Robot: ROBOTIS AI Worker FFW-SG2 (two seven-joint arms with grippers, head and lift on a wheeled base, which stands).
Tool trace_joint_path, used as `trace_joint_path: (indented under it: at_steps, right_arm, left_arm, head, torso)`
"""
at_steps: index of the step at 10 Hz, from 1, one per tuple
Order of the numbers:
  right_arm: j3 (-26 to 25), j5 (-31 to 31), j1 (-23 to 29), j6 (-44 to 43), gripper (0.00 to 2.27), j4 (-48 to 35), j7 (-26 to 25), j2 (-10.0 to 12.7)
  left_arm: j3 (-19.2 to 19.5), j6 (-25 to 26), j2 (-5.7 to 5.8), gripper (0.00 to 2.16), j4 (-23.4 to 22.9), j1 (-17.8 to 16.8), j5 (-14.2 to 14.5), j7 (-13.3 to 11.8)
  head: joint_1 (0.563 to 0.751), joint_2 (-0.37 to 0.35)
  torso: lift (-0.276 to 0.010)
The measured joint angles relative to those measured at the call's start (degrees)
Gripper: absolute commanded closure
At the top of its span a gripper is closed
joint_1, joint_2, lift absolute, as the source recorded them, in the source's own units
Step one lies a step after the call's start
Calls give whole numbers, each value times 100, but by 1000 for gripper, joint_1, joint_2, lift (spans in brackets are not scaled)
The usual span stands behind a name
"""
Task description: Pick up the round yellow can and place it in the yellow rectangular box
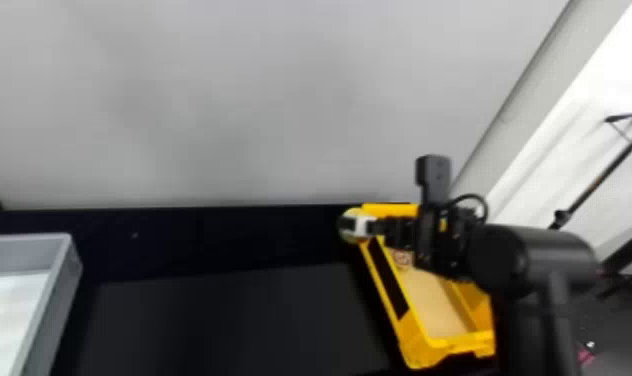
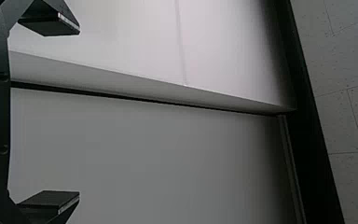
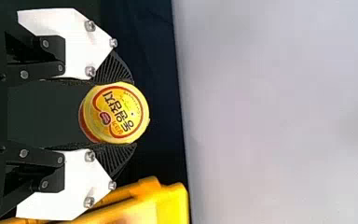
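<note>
In the head view my right gripper (image 1: 364, 226) is at the far left corner of the yellow box (image 1: 405, 327), shut on the round yellow can (image 1: 347, 226), which is partly hidden by the fingers. The right wrist view has the can (image 3: 116, 113) pinched between both fingers of the right gripper (image 3: 114, 113), its printed lid facing the camera. Beside the lower finger lies part of the yellow box (image 3: 172, 205). The can does not touch the table. My left gripper (image 2: 51, 113) is open with nothing between its fingers, in front of a pale wall.
A grey bin (image 1: 55, 295) stands at the left of the dark table (image 1: 220, 315). Behind the table rises a grey panel (image 1: 230, 110). My right forearm passes over the box's right side. A black stand (image 1: 587, 192) is off to the far right.
</note>
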Motion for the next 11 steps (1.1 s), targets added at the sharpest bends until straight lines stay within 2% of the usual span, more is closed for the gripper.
trace_joint_path:
  at_steps: [3, 5, 8, 11]
  right_arm:
    - [-657, -4, -147, 339, 708, -428, -205, -355]
    - [-1032, 0, -129, 362, 708, -520, -283, -506]
    - [-1666, -28, 108, -20, 708, -464, -310, -700]
    - [-2248, -166, 445, -909, 708, -3, -34, -741]
  left_arm:
    - [17, 5, 8, 47, -6, 16, -1, 0]
    - [32, 5, 23, 47, -13, 19, -1, 0]
    - [46, 33, 43, 47, -31, 18, -1, -21]
    - [68, 64, 59, 47, -56, 15, -2, -35]
  head:
    - [747, -348]
    - [747, -348]
    - [747, -348]
    - [747, -348]
  torso:
    - [-1]
    - [-1]
    - [-1]
    - [-1]
